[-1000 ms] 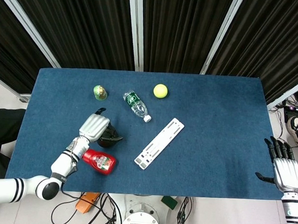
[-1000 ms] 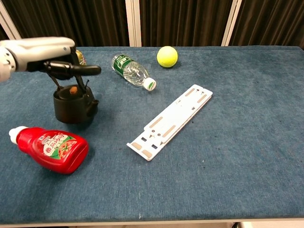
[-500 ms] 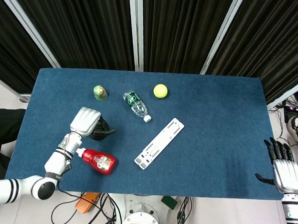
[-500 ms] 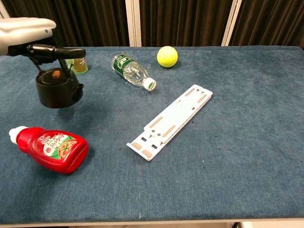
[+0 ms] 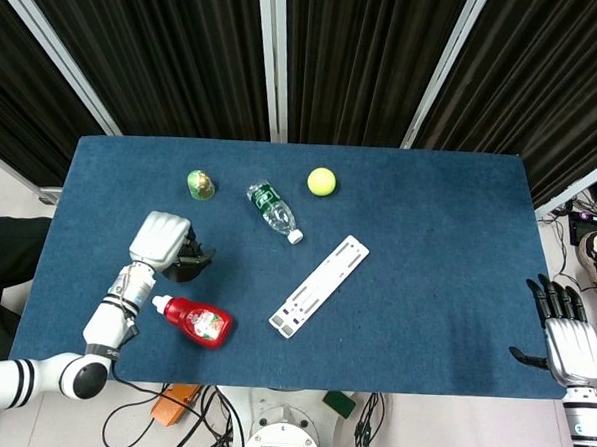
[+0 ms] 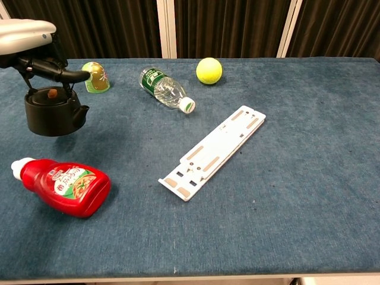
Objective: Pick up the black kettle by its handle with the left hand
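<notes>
While left hand [image 6: 27, 41] grips handle, black kettle [image 6: 52, 113] hangs upright, squat, brown-knobbed lid.

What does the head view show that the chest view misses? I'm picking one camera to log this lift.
Only the head view shows the right hand, open beside the table's edge, and the left forearm. Only the chest view shows the black kettle's lid knob and the left hand's fingers around its handle. Both show the left hand, kettle, ketchup bottle, water bottle, tennis ball and white plate.
</notes>
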{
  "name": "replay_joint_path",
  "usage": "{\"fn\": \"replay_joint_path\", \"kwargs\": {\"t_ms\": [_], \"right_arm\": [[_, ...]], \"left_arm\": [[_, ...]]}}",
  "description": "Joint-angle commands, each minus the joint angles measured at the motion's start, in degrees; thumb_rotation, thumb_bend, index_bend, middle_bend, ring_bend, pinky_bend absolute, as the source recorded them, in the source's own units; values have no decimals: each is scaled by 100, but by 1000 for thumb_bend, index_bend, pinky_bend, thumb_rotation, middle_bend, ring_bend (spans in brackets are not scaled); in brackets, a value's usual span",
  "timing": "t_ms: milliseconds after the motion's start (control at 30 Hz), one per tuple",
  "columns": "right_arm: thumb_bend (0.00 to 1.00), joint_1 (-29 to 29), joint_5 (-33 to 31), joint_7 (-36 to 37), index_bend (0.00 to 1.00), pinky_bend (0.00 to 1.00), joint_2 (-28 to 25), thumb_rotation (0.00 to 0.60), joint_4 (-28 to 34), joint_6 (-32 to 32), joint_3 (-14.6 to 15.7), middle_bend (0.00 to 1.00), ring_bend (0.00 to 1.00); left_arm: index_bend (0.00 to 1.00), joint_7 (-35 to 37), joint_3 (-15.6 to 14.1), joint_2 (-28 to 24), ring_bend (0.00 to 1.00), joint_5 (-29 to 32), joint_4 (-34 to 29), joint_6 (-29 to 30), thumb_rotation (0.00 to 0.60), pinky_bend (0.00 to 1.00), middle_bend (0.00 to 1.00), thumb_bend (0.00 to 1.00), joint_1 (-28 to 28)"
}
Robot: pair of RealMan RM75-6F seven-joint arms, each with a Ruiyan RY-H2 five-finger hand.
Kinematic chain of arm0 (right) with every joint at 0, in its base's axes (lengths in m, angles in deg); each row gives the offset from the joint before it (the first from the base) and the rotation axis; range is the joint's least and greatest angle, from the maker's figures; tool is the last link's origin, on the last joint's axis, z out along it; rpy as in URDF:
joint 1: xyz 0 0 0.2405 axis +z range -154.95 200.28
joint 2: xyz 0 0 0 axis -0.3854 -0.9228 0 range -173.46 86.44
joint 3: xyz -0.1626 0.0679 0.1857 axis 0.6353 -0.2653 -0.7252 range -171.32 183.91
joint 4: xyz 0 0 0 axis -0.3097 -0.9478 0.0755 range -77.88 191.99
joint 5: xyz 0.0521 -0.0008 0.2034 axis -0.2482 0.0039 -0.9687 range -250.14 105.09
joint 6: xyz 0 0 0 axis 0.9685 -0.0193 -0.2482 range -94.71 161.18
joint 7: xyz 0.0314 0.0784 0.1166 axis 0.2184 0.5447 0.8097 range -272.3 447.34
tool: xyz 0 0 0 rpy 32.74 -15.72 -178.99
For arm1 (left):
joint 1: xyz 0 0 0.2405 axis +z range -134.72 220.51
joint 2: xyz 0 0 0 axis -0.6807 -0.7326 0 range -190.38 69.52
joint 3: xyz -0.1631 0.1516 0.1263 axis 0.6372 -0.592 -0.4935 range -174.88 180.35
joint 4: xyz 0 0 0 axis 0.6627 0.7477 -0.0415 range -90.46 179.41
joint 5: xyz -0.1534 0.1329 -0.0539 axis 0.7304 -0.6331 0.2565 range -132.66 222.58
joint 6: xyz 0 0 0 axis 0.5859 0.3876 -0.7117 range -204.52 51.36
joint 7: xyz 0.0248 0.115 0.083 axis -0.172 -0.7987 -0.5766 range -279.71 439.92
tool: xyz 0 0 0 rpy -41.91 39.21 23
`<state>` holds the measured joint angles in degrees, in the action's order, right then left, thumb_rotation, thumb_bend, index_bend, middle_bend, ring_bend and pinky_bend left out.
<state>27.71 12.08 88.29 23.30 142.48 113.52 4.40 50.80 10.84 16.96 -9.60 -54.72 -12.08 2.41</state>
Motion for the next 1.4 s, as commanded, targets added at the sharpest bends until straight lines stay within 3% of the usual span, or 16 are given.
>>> {"fn": "replay_joint_path", "kwargs": {"t_ms": [33, 800, 1400], "right_arm": [[39, -6, 3, -15, 0, 0, -3, 600, 14, 7, 5, 0, 0], [39, -64, -5, -110, 0, 0, -41, 600, 131, 70, 12, 0, 0], [39, -110, 8, -40, 0, 0, -49, 600, 95, 122, 14, 0, 0]], "left_arm": [[1000, 32, 9, 7, 1000, 6, 24, 16, 320, 659, 1000, 324, 23], [1000, -7, 1, 93, 1000, -128, 299, 121, 508, 667, 1000, 415, 148], [1000, -417, 46, 147, 1000, -218, 312, 438, 529, 666, 1000, 417, 210]]}}
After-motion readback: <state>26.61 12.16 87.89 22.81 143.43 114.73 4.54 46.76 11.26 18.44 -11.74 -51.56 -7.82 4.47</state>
